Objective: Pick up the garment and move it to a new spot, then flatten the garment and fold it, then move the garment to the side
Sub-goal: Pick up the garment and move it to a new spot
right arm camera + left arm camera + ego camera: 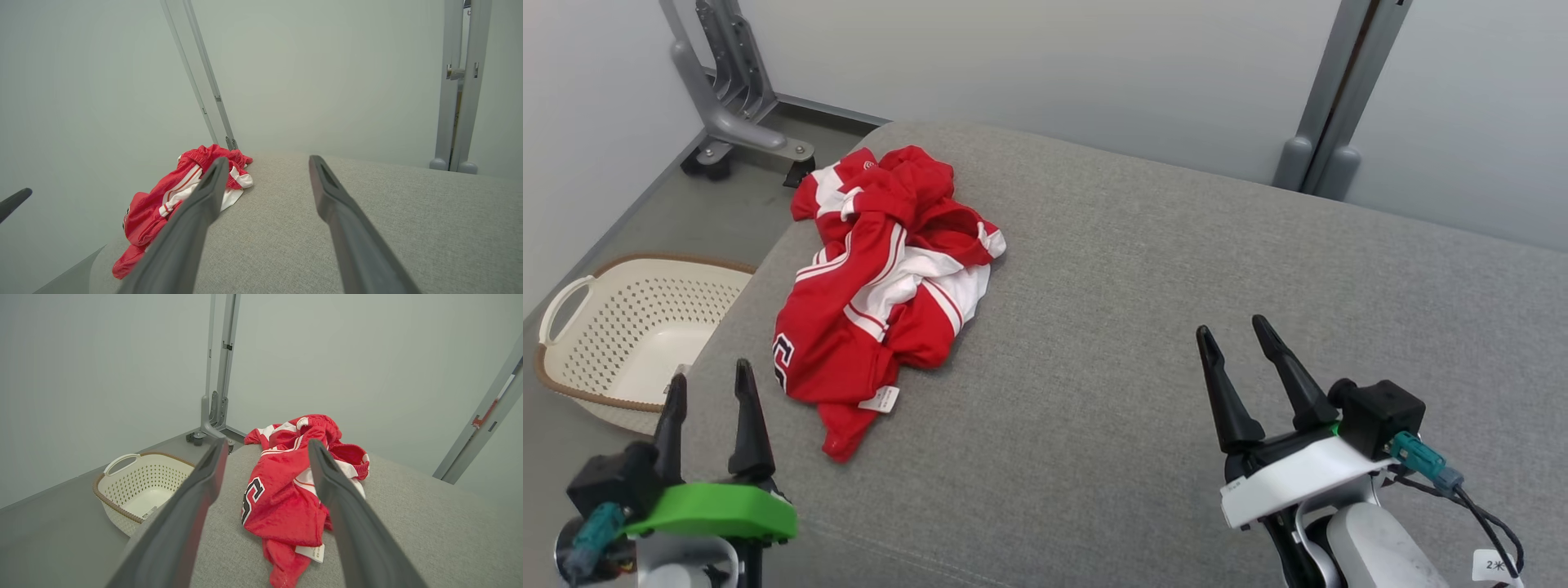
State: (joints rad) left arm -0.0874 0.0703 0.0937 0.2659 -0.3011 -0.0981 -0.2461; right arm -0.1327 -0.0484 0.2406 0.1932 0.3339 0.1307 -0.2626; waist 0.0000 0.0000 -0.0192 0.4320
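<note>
A crumpled red and white garment [882, 286] lies in a heap on the left part of the grey padded table [1176, 286]. My left gripper [711, 388] hovers open at the table's near left corner, just short of the garment's lower end, nothing between its fingers. In the left wrist view the garment [282, 494] sits ahead between the two spread fingers [204, 477]. My right gripper [1240, 335] stands open over the bare cloth at the right, well apart from the garment. The right wrist view has the garment [163, 204] off to the left.
A white perforated laundry basket [629, 327] with a brown rim stands on the floor left of the table. A grey metal stand [735, 106] is at the far left corner and a grey post [1327, 122] behind the table. Walls close in behind.
</note>
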